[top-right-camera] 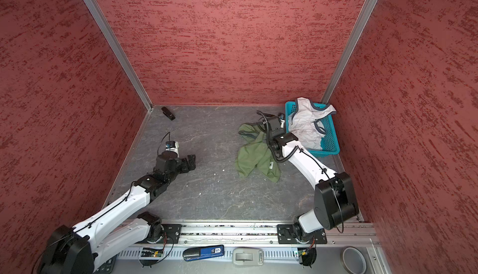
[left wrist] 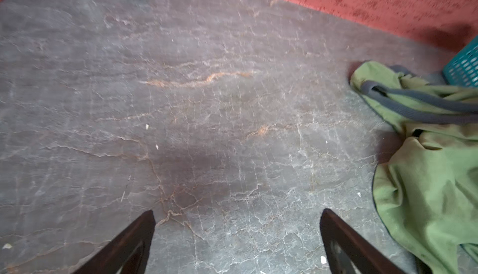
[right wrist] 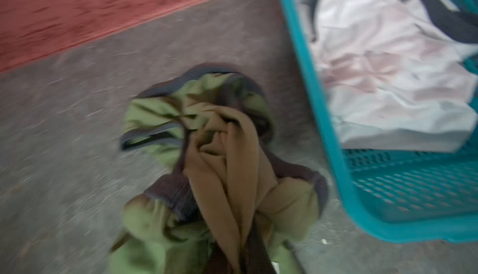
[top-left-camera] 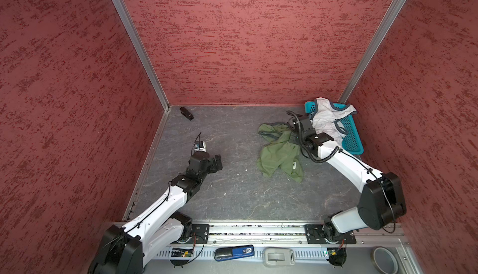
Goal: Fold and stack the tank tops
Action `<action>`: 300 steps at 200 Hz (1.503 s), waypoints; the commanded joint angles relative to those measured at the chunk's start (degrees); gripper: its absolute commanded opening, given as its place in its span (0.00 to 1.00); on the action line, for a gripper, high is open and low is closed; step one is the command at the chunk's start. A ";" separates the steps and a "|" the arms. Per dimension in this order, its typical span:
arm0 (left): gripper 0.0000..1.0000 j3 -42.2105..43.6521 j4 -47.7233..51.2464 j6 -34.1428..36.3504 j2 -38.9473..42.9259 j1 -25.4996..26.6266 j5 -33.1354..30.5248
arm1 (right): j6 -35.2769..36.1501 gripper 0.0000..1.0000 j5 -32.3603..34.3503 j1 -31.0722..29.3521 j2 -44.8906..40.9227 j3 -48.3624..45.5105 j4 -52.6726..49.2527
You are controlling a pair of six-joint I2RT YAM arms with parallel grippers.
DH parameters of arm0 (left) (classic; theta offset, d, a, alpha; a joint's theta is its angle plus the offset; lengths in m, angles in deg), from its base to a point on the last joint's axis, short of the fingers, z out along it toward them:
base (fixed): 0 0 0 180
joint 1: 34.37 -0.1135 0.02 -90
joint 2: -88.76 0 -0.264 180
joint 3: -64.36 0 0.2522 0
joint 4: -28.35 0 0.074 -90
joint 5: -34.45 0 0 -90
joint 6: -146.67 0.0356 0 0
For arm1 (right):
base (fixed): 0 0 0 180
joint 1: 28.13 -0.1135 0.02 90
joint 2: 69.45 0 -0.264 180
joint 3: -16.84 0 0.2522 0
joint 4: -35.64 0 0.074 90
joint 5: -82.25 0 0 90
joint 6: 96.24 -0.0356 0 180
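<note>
Green tank top crumpled on floor, right of centre in both top views. Long axis near-vertical in frame: straps toward back wall, hem toward near edge. Upper part bunched and clamped in right claw, jaws together. White tank top heaped in turquoise basket, upper right, just beside. Left claw spread wide, empty, left of centre. Grey veined surface, white crumbs; red textured walls on three sides.
</note>
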 commanded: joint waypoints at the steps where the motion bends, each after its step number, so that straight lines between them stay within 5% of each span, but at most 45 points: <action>1: 0.99 -1.98 -1.18 1.26 -0.42 0.71 0.67 | 5.93 0.00 -7.56 -7.44 -0.69 7.20 3.23; 45: 1.00 0.82 -0.24 0.50 6.77 1.10 -6.68 | 13.13 0.00 -9.00 -16.68 6.51 16.51 -0.98; 72: 1.00 2.16 0.36 0.11 10.67 0.69 -8.55 | 14.34 0.05 -6.45 -17.30 6.51 11.91 -0.21; 85: 1.00 2.09 -0.21 0.58 10.44 0.73 -6.86 | 15.14 0.20 -3.15 -17.14 6.05 9.34 -0.42; 110: 0.99 0.27 -0.93 1.50 5.54 0.73 -2.21 | 13.79 0.66 2.46 -15.34 4.40 5.31 -2.71; 136: 1.00 -3.16 -0.29 1.83 -2.05 0.77 2.29 | 10.86 0.86 0.83 -13.94 -0.72 0.38 -3.60; 218: 0.94 -17.19 6.79 -1.20 -15.88 5.44 13.84 | -2.44 0.87 -11.30 -14.99 -18.77 -18.44 -1.28; 259: 0.89 -28.21 9.60 1.50 -24.86 14.77 15.46 | -11.13 0.85 -10.57 -15.45 -25.75 -28.54 1.02; 300: 0.81 -37.27 13.23 3.76 -34.22 19.58 15.63 | -16.63 0.82 -17.47 -15.86 -30.25 -37.97 7.66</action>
